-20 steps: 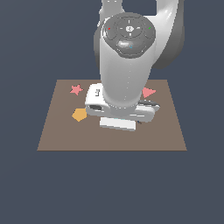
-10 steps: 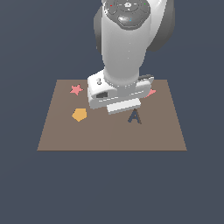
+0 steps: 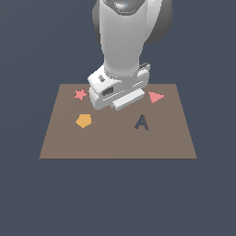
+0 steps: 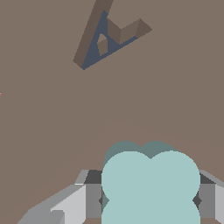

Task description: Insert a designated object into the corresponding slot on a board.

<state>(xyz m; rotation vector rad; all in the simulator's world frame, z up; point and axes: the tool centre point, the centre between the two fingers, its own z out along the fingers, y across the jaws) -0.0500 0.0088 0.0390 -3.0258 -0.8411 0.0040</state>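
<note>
In the wrist view my gripper [image 4: 151,200] is shut on the designated object [image 4: 151,181], a light-teal four-lobed piece, with grey fingers [image 4: 89,197] at both of its sides. It hangs above bare brown board [image 4: 175,87]. In the exterior view the white hand of the gripper [image 3: 120,99] hovers over the far middle of the board [image 3: 115,143] and hides the teal piece. The lobed slot is not in view; it may lie under the hand.
An "A"-shaped dark cutout [image 3: 142,122] [image 4: 105,39] lies near the gripper, toward the exterior view's right. A red star [image 3: 80,94] and an orange pentagon [image 3: 83,120] sit on the exterior view's left, a red triangle [image 3: 156,97] on its right.
The hand has moved toward the far side of the board and turned a little, uncovering the "A"-shaped cutout. The teal piece stays in the grip.
</note>
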